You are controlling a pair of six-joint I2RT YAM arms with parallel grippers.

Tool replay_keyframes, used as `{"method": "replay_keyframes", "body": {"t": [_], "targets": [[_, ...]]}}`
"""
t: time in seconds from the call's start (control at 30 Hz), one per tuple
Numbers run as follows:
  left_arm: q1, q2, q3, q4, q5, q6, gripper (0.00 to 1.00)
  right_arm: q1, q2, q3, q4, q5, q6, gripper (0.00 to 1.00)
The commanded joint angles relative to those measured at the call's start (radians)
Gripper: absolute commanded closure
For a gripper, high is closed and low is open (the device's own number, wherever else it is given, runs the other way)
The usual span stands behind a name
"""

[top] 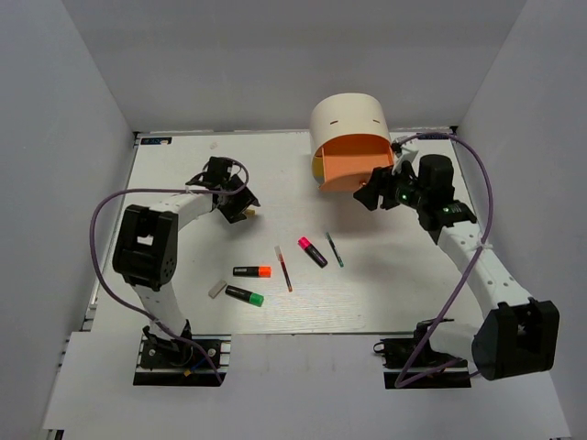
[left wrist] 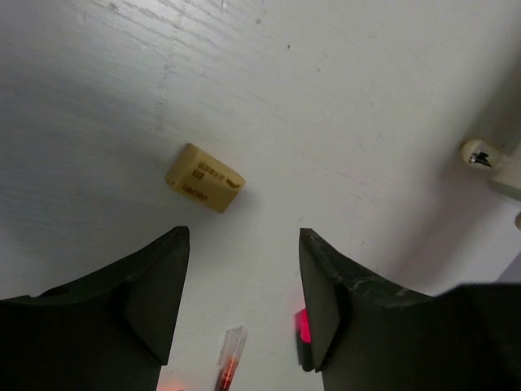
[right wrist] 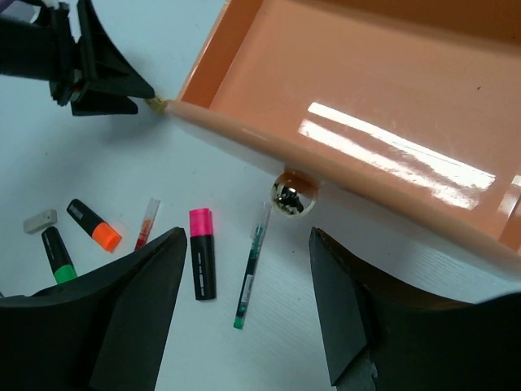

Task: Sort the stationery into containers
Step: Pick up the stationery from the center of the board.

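The cream unit [top: 348, 117] stands at the back with its orange drawer [top: 353, 160] pulled out and nothing in it [right wrist: 366, 73]. My right gripper [right wrist: 248, 236] is open just in front of the drawer's knob [right wrist: 292, 195], not touching it. My left gripper [left wrist: 244, 236] is open, and the tan eraser [left wrist: 204, 177] lies on the table just beyond its fingertips. On the table lie the pink highlighter [right wrist: 202, 252], green pen [right wrist: 251, 269], red pen [right wrist: 146, 224], orange highlighter [right wrist: 94, 226], green highlighter [right wrist: 57, 254] and grey eraser [right wrist: 41, 221].
Grey walls close off the white table [top: 183, 174] on three sides. The loose items are spread across its middle, between the two arms. The left gripper [top: 240, 203] is left of the unit and the right gripper [top: 376, 190] is at the drawer's front right.
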Motion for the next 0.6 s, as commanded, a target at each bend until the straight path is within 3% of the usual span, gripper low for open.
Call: {"method": "replay_keyframes", "body": {"t": [0.0,0.23,0.57], "targets": [[-0.021,0.038,0.104,-0.13,-0.121,-0.066,0.35,-0.003,-0.066,-0.034,0.031,-0.031,-0.051,0.32],[-0.052,0.114,0.236,-0.279,-0.198,-0.088,0.39,-0.009,-0.188,-0.114,0.011,-0.027,-0.094,0.32],[-0.061,0.204,0.299,-0.359,-0.217,-0.097,0.39,-0.014,-0.255,-0.159,0.002,-0.013,-0.097,0.32]]}}
